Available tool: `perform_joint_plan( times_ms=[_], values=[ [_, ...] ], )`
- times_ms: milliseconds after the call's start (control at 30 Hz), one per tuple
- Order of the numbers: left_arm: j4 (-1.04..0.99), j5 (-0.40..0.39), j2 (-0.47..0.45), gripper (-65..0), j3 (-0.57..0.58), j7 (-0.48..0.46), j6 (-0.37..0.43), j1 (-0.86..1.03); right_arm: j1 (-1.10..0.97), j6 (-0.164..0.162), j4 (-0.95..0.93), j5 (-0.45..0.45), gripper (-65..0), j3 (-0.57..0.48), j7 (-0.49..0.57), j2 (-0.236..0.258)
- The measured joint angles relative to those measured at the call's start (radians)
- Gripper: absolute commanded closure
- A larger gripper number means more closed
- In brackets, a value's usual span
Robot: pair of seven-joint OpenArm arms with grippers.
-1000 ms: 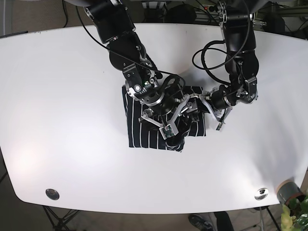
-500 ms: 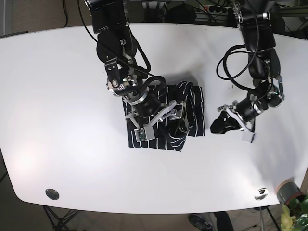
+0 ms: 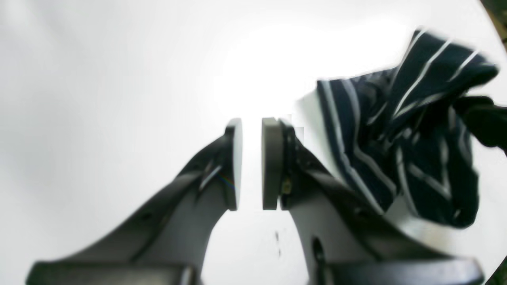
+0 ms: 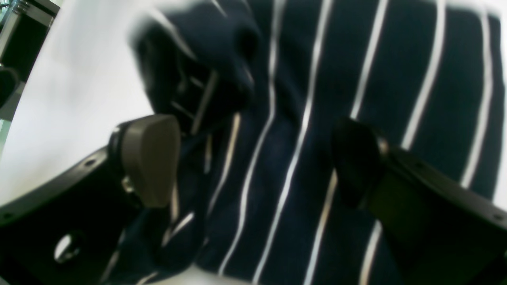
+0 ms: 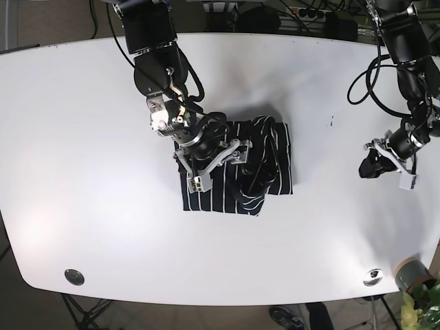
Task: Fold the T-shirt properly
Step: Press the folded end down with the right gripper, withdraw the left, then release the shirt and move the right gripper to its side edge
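- Left gripper [image 5: 371, 167] has pulled right, off the shirt [image 5: 237, 168], in under a sec; now well apart from it, near surface's [image 5: 82, 137] right edge.
- Its jaws: nearly closed, thin gap, nothing between them (left wrist view). They stayed shut as it moved.
- Right gripper [image 4: 253, 158] has backed toward shirt's left half; jaws spread wide, hovering over striped cloth, gripping nothing.
- Shirt sits mid-surface, slightly right of centre: compact folded rectangle, but right part is bunched, w/ a raised lump and a loose flap curling at the lower-right corner.
- Judgement: no cloth just released, right gripper still open. Fold is prob. near done, but the rumpled right side isn't flat; may need smoothing or a re-tuck before it counts as proper.
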Motion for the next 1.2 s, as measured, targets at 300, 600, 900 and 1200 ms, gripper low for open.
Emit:
perform_joint_plan(
  times_ms=[300, 600, 900, 1200],
  values=[
    [0.020, 0.000, -0.014, -6.7, -0.037, -0.011, -0.002, 0.064, 0.163, -0.008, -0.185, 0.011, -56.8, -0.151, 0.066, -0.056],
    [0.077, 0.008, -0.002, -6.8, -0.076, -0.001, -0.003, 0.106, 0.347, -0.071, -0.348, 0.282, -56.8, -0.304, 0.126, -0.047],
    [0.158, 0.127, 0.028, -6.8, -0.026, 0.005, -0.001, 0.064, 0.296, -0.076, -0.174, 0.317, -56.6, -0.283, 0.048, -0.023],
    [0.242, 0.248, 0.096, -6.8, 0.045, 0.005, -0.007, 0.000, 0.172, -0.087, -0.023, 0.311, -33.8, -0.275, 0.005, 0.075]
  ],
)
